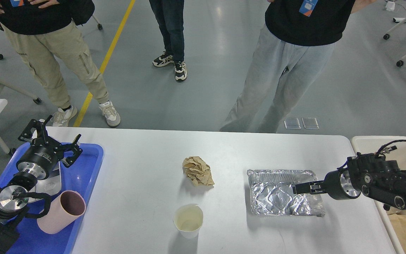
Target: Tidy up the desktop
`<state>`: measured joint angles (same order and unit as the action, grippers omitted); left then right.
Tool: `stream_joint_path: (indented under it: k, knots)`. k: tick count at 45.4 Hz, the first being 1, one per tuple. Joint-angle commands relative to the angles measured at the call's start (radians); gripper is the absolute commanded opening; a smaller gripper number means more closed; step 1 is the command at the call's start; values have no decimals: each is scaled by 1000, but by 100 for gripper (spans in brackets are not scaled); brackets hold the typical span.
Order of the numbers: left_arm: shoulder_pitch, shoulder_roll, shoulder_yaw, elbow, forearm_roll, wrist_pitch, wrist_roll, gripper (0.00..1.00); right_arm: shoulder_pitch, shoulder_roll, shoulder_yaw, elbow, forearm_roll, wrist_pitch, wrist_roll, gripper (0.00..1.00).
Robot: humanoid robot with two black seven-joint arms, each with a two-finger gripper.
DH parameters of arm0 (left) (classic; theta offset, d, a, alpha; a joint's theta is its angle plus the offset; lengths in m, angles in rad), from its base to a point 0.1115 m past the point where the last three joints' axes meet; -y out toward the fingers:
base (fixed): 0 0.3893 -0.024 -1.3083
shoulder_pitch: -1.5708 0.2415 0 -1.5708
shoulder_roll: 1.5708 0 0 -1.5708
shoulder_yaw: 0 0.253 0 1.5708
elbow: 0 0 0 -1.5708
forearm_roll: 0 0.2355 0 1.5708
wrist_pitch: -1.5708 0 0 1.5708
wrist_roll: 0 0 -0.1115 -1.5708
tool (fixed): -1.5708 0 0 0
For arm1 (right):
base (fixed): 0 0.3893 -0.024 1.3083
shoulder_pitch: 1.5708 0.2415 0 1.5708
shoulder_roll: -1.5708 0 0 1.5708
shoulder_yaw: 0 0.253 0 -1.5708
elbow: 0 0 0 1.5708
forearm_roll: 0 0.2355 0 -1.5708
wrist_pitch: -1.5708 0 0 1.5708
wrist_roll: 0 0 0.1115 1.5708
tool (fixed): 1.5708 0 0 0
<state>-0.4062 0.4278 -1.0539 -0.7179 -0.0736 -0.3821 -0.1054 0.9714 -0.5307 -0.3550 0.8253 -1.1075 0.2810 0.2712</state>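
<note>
Though badges (308, 7) show, their writing is unreadable.

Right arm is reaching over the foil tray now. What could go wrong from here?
1. The foil tray looks thin and already crumpled; a pinch by the right gripper on its wall may crush or tear it, or it may slide across the desktop.
2. The paper cup stands upright near the front edge and may hold liquid; a wide sweep could tip it.
3. The pink cup lies on its side in the blue tray, beside the left arm, and could roll if nudged.
</note>
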Motion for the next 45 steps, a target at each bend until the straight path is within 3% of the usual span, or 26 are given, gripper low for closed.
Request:
stream_joint_path:
  k: [1, 8, 9, 11, 15, 20, 36, 45]
  knots:
    - [1, 0, 0, 0, 0, 0, 0, 97, -7, 31, -51, -43, -2, -2, 0, 76]
    - [1, 0, -5, 2, 0, -3, 0, 97, -5, 31, -73, -49, -2, -9, 0, 62]
    - [1, -1, -5, 2, 0, -3, 0, 97, -3, 28, -79, -49, -3, -16, 0, 52]
    - [1, -1, -5, 2, 0, -1, 0, 97, -2, 24, -85, -48, -3, -16, 0, 43]
    - [1, -1, -5, 2, 0, -1, 0, 97, 3, 23, -91, -49, -3, -17, 0, 36]
    - [1, -1, -5, 2, 0, -1, 0, 97, 4, 21, -93, -48, -3, -16, 0, 1]
    - [3, 0, -5, 2, 0, -4, 0, 97, 4, 3, -97, -41, 0, -5, 0, 0]
    - [12, 0, -5, 2, 0, -6, -2, 97, 42, -35, -98, -23, 8, 38, 32, 0]
